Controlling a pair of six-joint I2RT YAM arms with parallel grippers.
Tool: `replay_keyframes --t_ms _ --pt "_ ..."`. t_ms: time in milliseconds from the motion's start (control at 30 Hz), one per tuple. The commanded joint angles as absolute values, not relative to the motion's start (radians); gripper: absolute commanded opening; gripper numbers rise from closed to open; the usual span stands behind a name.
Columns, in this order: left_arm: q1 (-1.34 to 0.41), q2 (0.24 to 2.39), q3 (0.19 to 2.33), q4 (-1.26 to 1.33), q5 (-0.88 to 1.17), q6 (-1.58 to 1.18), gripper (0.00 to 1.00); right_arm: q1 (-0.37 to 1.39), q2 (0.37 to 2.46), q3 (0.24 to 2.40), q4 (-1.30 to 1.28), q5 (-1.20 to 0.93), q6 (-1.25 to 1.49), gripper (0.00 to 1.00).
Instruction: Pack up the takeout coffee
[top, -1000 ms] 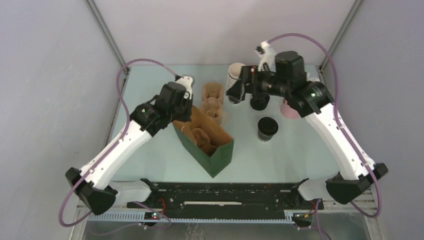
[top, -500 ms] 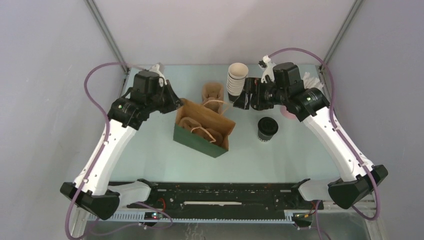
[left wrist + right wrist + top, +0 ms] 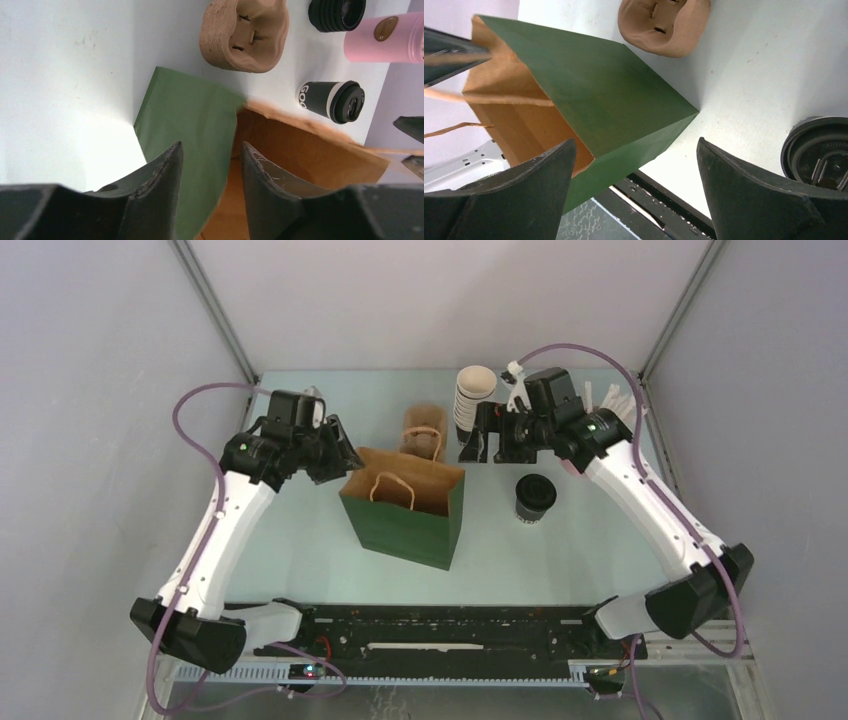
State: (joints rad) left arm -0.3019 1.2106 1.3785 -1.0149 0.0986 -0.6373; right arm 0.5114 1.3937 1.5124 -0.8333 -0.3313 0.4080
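Just right of the green bag [image 3: 402, 525], the takeout coffee [image 3: 535, 497] stands upright on the table [image 3: 300, 550]; the right gripper [image 3: 480, 448] (jaws wide, empty) hovers nearer, just behind it; the left gripper [image 3: 338, 455], half-parted, straddles the bag's rim; bare tabletop separates cup and bag.
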Motion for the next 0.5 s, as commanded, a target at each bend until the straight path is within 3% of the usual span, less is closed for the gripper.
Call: replay_keyframes --t_ms 0,200,467 --pt "-0.307 1.217 1.466 -1.098 0.049 -0.598 0.53 0.573 1.46 1.618 -0.877 -0.265 0.447 1.0" --pt "-0.338 1.246 1.487 -1.147 0.015 -0.537 0.53 0.707 1.468 1.638 -0.888 -0.126 0.378 0.96" --pt "-0.4 1.265 1.501 -1.151 -0.046 -0.504 0.4 0.802 1.548 1.728 -0.936 0.078 0.06 0.86"
